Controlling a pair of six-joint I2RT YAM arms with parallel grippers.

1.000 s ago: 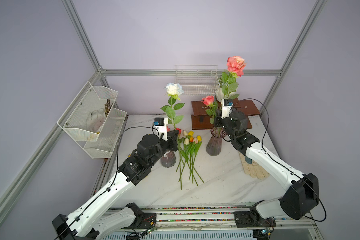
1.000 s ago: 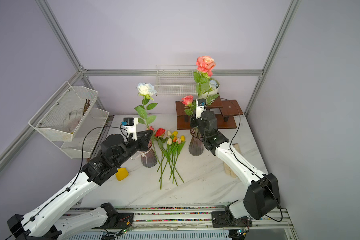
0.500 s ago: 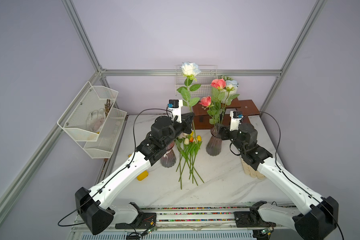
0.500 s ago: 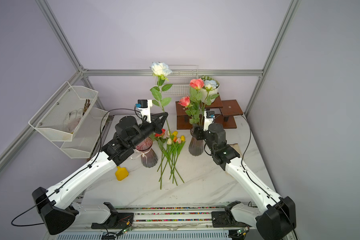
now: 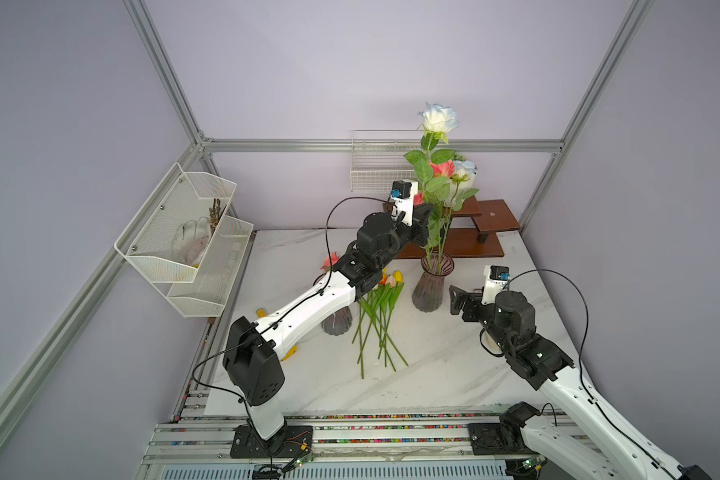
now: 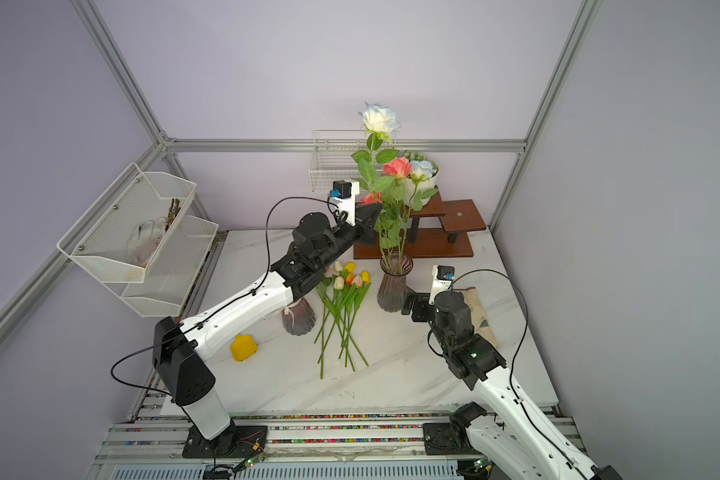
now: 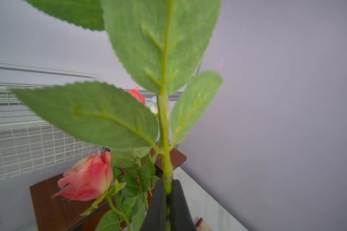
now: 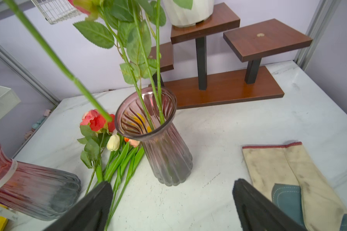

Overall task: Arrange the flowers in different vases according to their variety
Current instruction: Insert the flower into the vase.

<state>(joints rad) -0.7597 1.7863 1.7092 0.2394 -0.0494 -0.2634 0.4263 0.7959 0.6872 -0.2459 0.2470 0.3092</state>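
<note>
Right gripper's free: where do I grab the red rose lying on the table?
Probably the bare green stem below the leaves of the red rose, from straight above, open right gripper spanning the stem. It lies flat on the white marble table, and the small tulips' stems crowd one side.

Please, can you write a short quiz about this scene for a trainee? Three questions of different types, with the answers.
1. True or false: the left gripper is shut on the stem of the white rose.
2. Where do the tulips lie? A) in the wire basket; B) on the table, between the vase with the white bow and the plain vase; C) on the wooden stand.
3. Which gripper stands open and empty?
Key: 1 true; 2 B; 3 the right gripper.
</note>
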